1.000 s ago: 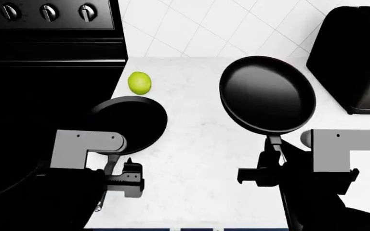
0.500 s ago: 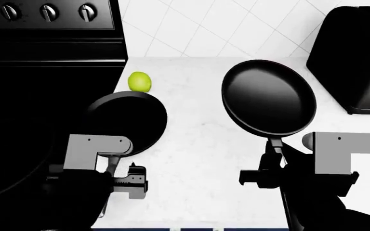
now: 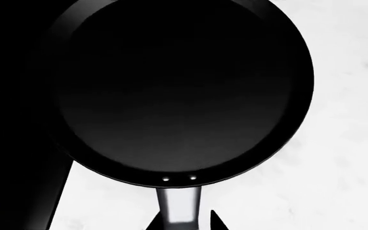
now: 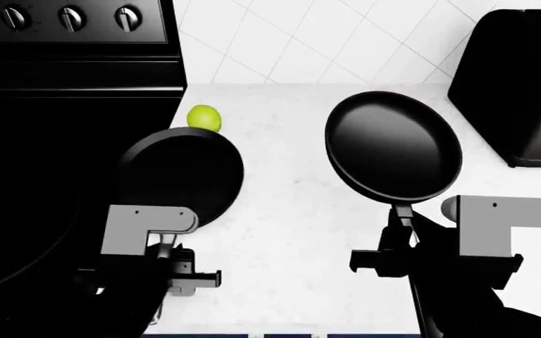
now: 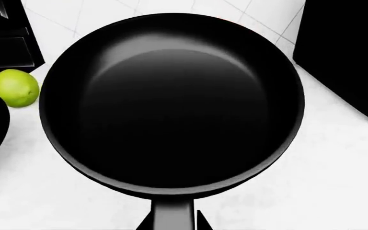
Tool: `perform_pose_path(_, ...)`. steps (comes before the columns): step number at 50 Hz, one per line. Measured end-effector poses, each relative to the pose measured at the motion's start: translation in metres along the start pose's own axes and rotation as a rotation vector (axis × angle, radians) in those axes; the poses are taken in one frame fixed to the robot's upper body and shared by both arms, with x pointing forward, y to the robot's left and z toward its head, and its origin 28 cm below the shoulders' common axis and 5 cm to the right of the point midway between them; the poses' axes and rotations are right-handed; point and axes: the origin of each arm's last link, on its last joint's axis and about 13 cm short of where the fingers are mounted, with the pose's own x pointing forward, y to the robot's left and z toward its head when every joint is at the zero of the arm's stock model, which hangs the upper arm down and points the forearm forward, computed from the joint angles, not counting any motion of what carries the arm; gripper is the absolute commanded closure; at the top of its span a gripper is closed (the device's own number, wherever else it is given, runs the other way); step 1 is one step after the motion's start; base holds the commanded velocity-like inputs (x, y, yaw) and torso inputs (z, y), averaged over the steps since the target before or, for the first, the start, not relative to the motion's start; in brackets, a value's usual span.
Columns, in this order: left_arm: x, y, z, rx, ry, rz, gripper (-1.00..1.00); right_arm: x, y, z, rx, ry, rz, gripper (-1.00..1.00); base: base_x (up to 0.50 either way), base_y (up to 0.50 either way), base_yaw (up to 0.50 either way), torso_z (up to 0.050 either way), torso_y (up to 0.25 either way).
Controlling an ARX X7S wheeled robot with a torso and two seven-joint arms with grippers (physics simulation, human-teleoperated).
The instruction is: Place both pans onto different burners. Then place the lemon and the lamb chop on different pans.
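The smaller, flatter pan point(image 4: 181, 174) point(image 3: 178, 91) hangs over the counter's left edge, partly over the black cooktop point(image 4: 54, 162). My left gripper point(image 4: 164, 248) point(image 3: 181, 223) is shut on its handle point(image 3: 178, 206). The deeper, wider pan point(image 4: 393, 144) point(image 5: 171, 105) is over the white counter, with my right gripper point(image 4: 401, 227) point(image 5: 171, 225) shut on its short handle stub point(image 5: 171, 213). The lemon point(image 4: 203, 117) point(image 5: 16, 88) lies on the counter just behind the smaller pan, whose rim covers its near side. Burner rings barely show on the glossy glass. The lamb chop is out of view.
The stove's knob panel point(image 4: 68, 17) runs along the back left. A bulky black appliance point(image 4: 524, 84) stands at the back right, close to the deeper pan. White counter point(image 4: 289, 211) lies between the two pans, with a tiled wall point(image 4: 318, 42) behind.
The smaller pan has shifted left toward the cooktop and now overlaps the lemon's near side. My left wrist has drawn back toward me. The deeper pan has barely moved.
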Motion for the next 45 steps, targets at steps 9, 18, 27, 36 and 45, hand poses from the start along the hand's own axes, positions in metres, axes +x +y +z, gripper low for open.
perform_pose_path(9, 0.000, 0.001, -0.001, -0.004, -0.004, 0.002, 1.00, 0.000, 0.000, -0.001, 0.001, 0.003, 0.000, 1.00, 0.00, 0.00, 0.00, 0.001, 0.002)
perform_pose_path(18, -0.013, 0.005, 0.002, 0.031, -0.026, -0.022, 1.00, 0.000, 0.000, 0.000, -0.001, 0.002, -0.001, 1.00, 0.00, 0.00, 0.00, 0.001, 0.005)
perform_pose_path(27, -0.033, 0.011, 0.014, 0.085, -0.075, -0.051, 1.00, 0.000, 0.001, 0.002, -0.004, 0.001, 0.004, 1.00, 0.00, 0.00, 0.00, 0.001, 0.004)
perform_pose_path(36, -0.046, 0.017, 0.025, 0.128, -0.099, -0.078, 1.00, 0.001, 0.001, 0.004, -0.011, 0.004, -0.004, 1.00, -0.21, 0.03, 0.00, 0.002, 0.005)
perform_pose_path(45, -0.052, 0.023, 0.031, 0.135, -0.122, -0.086, 1.00, 0.001, 0.003, 0.005, -0.020, 0.006, 0.001, 1.00, -0.44, 0.07, 0.00, 0.001, 0.002)
